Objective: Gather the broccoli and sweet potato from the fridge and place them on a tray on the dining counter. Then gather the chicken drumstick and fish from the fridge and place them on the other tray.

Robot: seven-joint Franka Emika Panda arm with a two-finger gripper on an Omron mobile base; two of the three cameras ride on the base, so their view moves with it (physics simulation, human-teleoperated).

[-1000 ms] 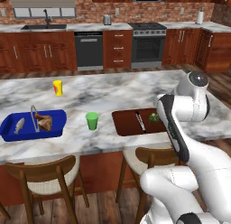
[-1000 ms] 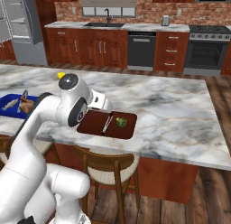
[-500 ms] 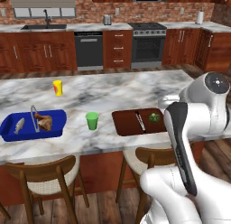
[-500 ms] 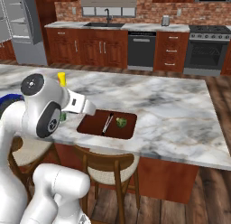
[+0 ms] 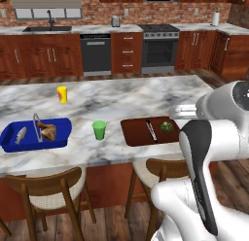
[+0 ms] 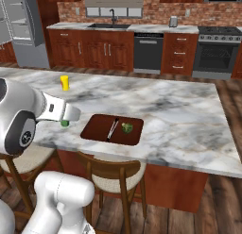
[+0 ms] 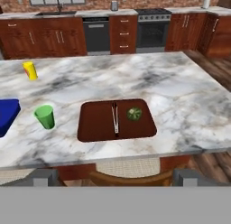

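The broccoli (image 7: 133, 113) lies in the right part of the brown tray (image 7: 94, 126) on the marble dining counter (image 7: 180, 96), just beside a thin metal utensil, maybe tongs (image 7: 115, 119), which lies along the middle of the tray. I cannot see any sweet potato on this tray. In the left base view the blue tray (image 5: 61, 138) stands further left on the counter and carries the fish (image 5: 20, 135) at its left end and the chicken drumstick (image 5: 47, 131) near its middle, with a wire piece standing between them. A green cup (image 7: 44, 116) stands between the two trays, and a yellow bottle (image 7: 30, 70) stands further back.

I judge that the sweet potato is the item left to bring, so the next step is probably a trip to the fridge. To do it well, the arm should keep itself high and folded while the base drives, so that it does not sweep the green cup or the trays. When coming back, the free left half of the brown tray is the safe place to put the item, away from the tongs.

The gripper (image 7: 115, 177) is spread wide and holds nothing. It is on the near side of the counter edge, above a wooden stool, looking down at the brown tray. The arm is folded close to the base, its hand pointing toward the counter
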